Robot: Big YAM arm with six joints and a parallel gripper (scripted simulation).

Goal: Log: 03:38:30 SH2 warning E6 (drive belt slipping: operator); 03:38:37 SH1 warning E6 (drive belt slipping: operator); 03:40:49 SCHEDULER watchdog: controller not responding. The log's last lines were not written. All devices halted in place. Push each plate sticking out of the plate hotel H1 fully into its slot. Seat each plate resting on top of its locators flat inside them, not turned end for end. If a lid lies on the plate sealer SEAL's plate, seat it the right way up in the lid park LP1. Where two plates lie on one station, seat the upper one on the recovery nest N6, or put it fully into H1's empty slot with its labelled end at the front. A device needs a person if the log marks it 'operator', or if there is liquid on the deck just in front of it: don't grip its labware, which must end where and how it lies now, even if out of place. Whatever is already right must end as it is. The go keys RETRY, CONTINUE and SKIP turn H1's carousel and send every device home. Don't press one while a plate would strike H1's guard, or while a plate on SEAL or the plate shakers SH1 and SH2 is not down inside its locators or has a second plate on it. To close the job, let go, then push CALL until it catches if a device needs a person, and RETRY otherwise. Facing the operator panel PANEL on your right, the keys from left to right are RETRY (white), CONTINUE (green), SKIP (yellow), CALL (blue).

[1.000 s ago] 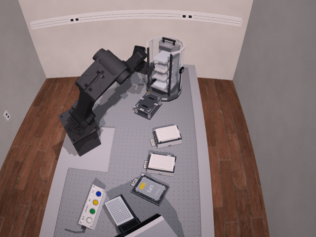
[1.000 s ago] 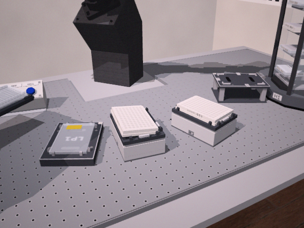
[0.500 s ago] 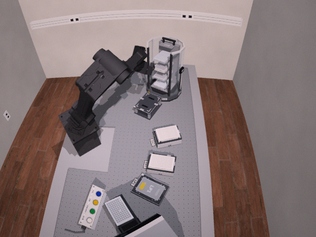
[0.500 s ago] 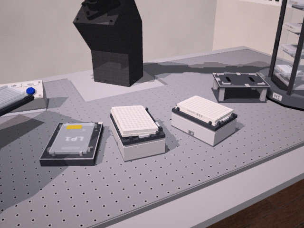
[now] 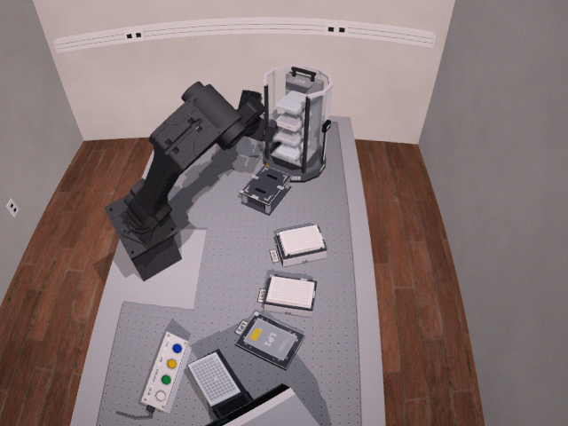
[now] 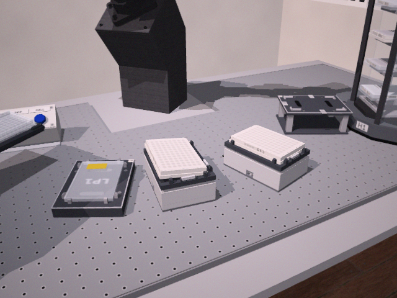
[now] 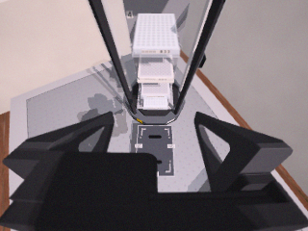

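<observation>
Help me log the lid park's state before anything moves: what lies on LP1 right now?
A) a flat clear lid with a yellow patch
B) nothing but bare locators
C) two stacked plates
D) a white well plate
A: in the exterior view a flat translucent lid with a yellow patch sits within the dark LP1 frame, the label showing through it.
</observation>
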